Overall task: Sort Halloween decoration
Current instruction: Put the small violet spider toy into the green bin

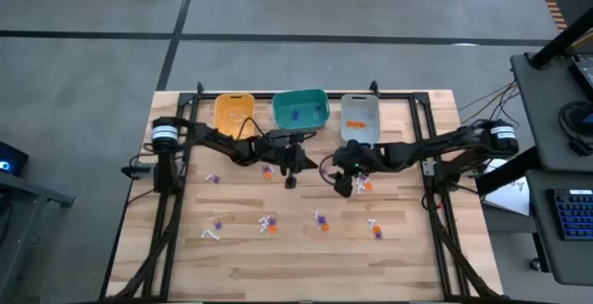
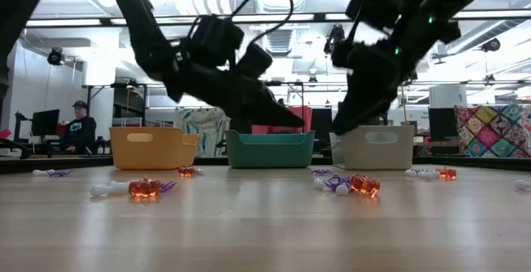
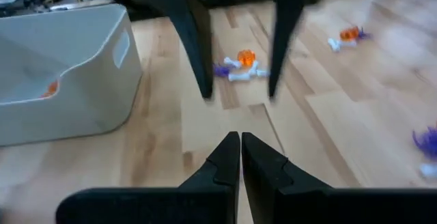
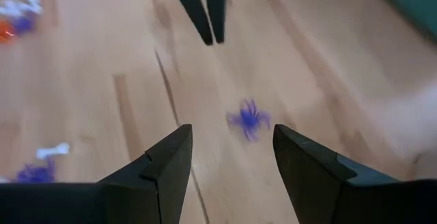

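Desk (image 1: 306, 262): near edge open; trinkets (image 1: 269, 222) scattered mid-desk; three bins (image 1: 300, 109) line the far edge.

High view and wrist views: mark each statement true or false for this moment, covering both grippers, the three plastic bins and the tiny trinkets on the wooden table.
1. The left gripper is shut and holds nothing. True.
2. The right gripper is clamped on a white trinket. False: it is open and empty, with a small purple spider trinket on the wood ahead of it.
3. The teal plastic bin stands between the yellow plastic bin and the grey plastic bin. True.
4. The grey bin is empty. False: it holds orange trinkets.
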Robot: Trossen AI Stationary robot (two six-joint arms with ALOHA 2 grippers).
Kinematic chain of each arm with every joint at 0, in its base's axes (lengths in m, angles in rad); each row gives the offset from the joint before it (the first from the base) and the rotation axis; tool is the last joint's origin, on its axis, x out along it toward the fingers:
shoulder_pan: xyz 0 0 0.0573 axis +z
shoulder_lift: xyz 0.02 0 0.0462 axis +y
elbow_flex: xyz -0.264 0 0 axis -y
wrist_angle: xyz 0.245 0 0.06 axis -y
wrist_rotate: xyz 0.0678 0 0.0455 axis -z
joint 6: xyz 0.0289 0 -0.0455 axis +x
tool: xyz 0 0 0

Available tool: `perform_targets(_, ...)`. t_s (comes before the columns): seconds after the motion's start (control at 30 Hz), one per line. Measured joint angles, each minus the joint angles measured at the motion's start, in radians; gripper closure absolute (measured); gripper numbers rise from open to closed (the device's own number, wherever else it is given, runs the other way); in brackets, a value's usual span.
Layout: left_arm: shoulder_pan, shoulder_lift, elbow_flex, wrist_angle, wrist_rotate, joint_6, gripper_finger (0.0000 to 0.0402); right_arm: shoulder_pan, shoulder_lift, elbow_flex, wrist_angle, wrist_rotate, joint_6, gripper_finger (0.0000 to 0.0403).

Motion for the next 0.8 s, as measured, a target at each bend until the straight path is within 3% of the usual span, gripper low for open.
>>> perform_targets(0.2,0.001,0.163,0.012,0.210,-0.006,-0.105,0.0401,0.000,0.085,-0.001,-0.007,-0.011,0.198,0.0205)
perform_targets(0.43,0.003,0.290,0.102,0.206,-0.011,-0.146,0.0401,-0.019,0.127,0.000,-0.003,-0.003,0.390,0.0204)
perform_targets(0.8,0.008,0.303,0.111,0.180,0.000,-0.172,0.0401,-0.069,0.139,0.001,0.025,-0.002,0.420,0.0204)
